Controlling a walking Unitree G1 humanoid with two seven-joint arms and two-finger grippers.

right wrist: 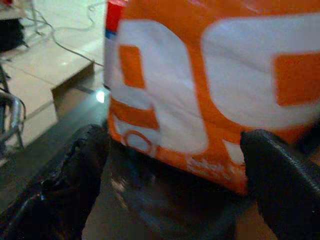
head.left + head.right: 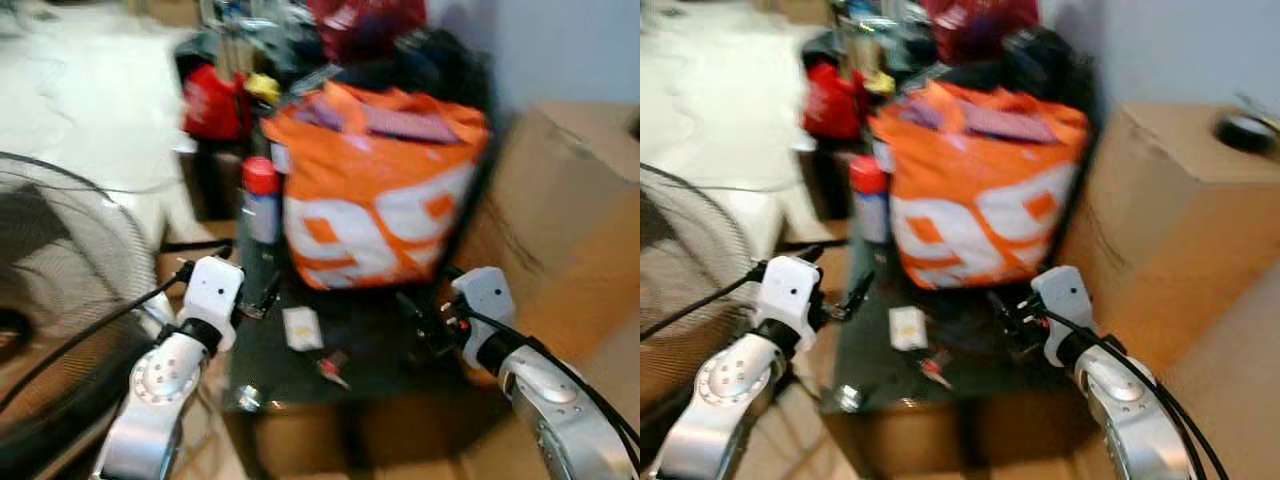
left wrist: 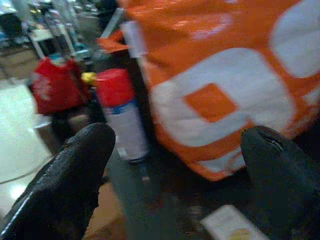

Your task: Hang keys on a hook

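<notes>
Both grippers empty, fingers spread wide, likely ready to grab. Left gripper (image 2: 262, 293) and right gripper (image 2: 425, 325) well above dark tabletop (image 2: 375, 345). Small red-and-silver thing, maybe keys (image 2: 333, 369), lies between them. Big orange-and-white plastic bag (image 2: 375, 195) just ahead. Hook unseen.

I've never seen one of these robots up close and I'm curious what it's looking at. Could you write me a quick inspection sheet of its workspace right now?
Surface: dark tabletop, low, in front of the robot.
Job's things: small red-and-metal item near the table's front, possibly the keys, too blurred to be sure; hook: nothing seen.
Clutter: orange-and-white bag on the table; red-capped spray can to its left; small white packet; red bag behind.
Grippers: left gripper and right gripper both open, empty, pointing at the bag.
Cables: black cables along both arms.
Surroundings: fan grille left, cardboard box right, pale floor.
</notes>
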